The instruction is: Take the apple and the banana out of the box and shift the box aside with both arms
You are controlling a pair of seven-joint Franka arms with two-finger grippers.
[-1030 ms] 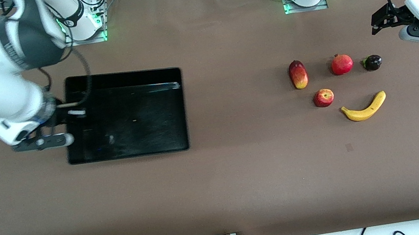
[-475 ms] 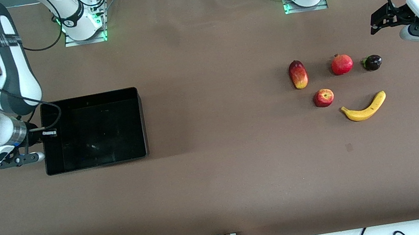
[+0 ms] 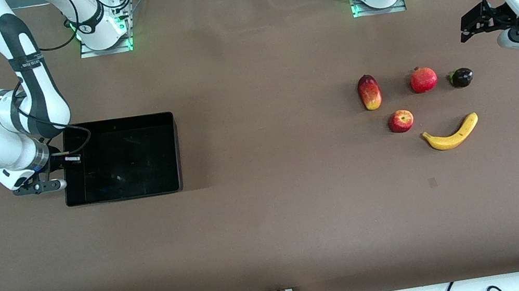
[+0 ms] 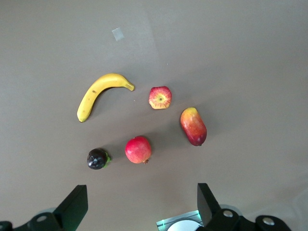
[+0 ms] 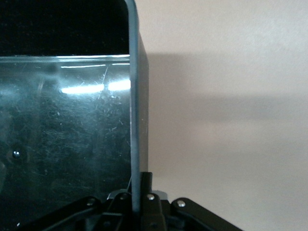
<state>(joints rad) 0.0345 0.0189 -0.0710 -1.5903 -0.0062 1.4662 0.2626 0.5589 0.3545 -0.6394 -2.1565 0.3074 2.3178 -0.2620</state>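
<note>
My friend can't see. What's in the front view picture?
The right gripper is shut on the wall of a black box at the right arm's end of the table. At the other end lie an apple, a banana and three more fruits, with the left gripper open in the air next to them.

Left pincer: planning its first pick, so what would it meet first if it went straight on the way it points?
Probably bare table near the pomegranate. The open left pincer aims down at the fruit cluster, but depth is unclear.
</note>
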